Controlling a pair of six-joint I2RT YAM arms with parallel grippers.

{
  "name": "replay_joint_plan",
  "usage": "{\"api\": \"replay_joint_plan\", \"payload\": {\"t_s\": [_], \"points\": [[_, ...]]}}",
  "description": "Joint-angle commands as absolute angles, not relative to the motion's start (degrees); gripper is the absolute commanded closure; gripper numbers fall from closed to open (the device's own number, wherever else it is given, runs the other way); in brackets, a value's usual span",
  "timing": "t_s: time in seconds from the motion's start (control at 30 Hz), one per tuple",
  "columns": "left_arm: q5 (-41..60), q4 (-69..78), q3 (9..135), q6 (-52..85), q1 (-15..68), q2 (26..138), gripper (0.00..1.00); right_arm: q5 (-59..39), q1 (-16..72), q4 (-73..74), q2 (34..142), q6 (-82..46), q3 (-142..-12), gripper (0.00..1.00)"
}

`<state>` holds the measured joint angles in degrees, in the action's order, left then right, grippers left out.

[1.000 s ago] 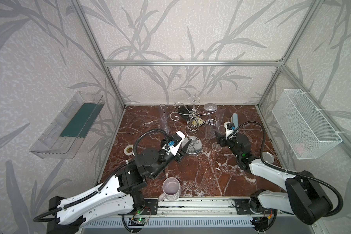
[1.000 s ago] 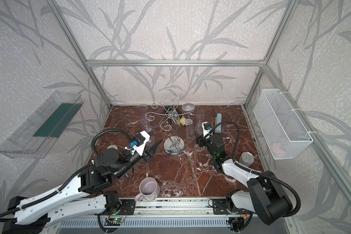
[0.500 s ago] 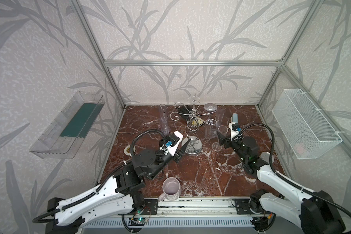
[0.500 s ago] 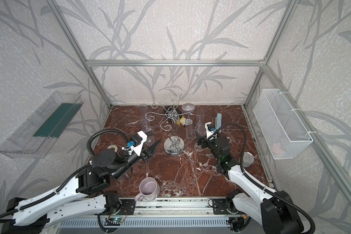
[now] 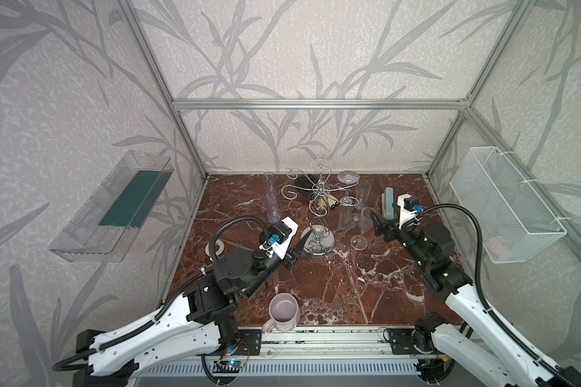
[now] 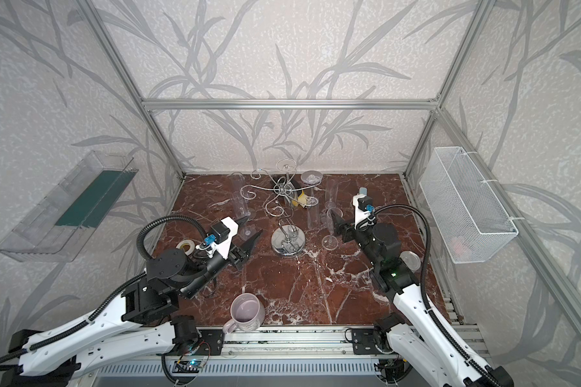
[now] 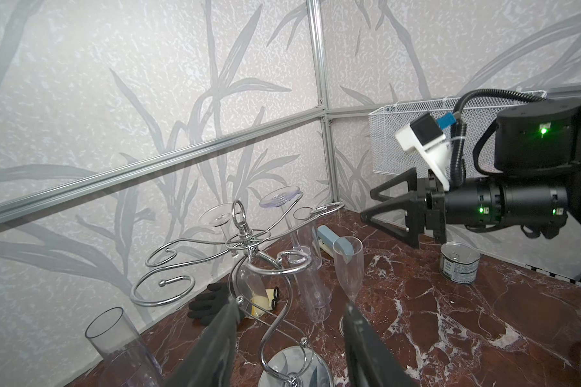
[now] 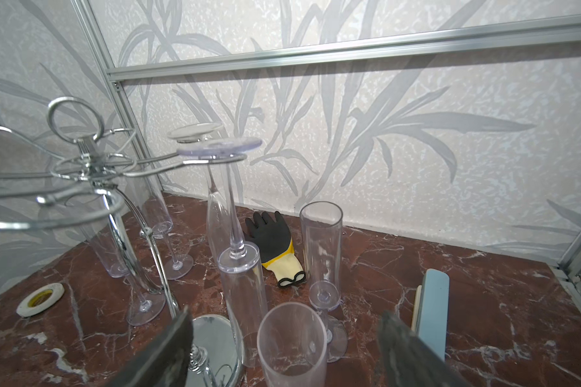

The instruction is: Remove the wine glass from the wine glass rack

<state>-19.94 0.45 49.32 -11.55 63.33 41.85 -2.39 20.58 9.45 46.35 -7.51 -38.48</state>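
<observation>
Tough viewing here. Each wrist view crops its own fingers at the frame edge, dark and blurred.

The left gripper has its jaws parted with nothing clamped. The wine glass rack stands just ahead of them, its mirror base cropped and partly behind the fingers. Whether a finger brushes the lowest scroll, I can't tell.

The right gripper is spread wide and released. A standing flute sits ahead of its fingertips and below them.

The wine glass hangs upside down from a rack arm, just ahead of the right jaws. A second hung glass is behind it, and their clear walls overlap and smear the outlines.

The count:
- Two glasses hung and four standing.
- Besides the one just ahead of the right jaws, a second flute stands farther ahead.
- A third flute and a fourth flute stand beyond the rack, seen through its wire.
- One mug, well behind the left jaws.
- One tape roll.
- One glove, ahead of the right jaws.
- One blue-grey block, just outside a right finger.
- One can, behind the right jaws.

The can's label carries print too small to read. The marks on the tape roll can't be read either.
</observation>
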Motion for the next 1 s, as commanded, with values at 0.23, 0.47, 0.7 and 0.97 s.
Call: {"api": "replay_joint_plan", "payload": {"t_s": [0.23,0.47,0.7,0.97], "points": [[-21.2,0.8,47.9,-11.1,63.2,39.8,0.47,-19.5,16.1,-8.2,58.6,-26.7,-62.3,0.22],[-20.9,-0.1,47.3,-9.7,63.2,38.6,0.47,-27.7,14.3,-14.1,71.8,-35.5,-76.2,0.32],[-20.5,-0.4,47.2,-9.2,63.2,38.1,0.47,-33.8,11.8,-11.5,80.6,-46.5,-80.7,0.43],[-20.0,-1.1,47.3,-8.3,63.2,38.0,0.47,-41.8,10.2,-0.8,86.8,-58.0,-79.0,0.52]]}}
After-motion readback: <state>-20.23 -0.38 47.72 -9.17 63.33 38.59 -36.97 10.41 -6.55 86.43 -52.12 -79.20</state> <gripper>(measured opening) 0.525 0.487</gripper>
